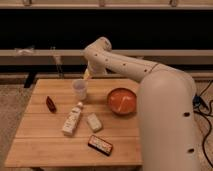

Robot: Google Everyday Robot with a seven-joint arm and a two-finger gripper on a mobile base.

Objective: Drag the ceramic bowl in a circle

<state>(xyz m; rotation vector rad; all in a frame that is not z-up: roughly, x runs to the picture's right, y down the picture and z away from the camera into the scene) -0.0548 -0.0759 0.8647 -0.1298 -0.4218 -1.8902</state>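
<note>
The ceramic bowl [121, 101], orange-red and shallow with a darker rim, sits on the wooden table [45, 145] right of centre, partly cut off by my white arm [150, 85]. The arm rises from the lower right, bends at a joint near the top and comes down toward the table's far edge. My gripper [88, 75] is at the arm's end, just behind the translucent white cup [79, 89] and well to the left of the bowl, not touching it.
A white bottle [71, 120] lies on its side at centre left. A small white packet [94, 122] lies beside it. A dark bar [100, 145] lies near the front edge, and a dark red object [50, 104] at the left.
</note>
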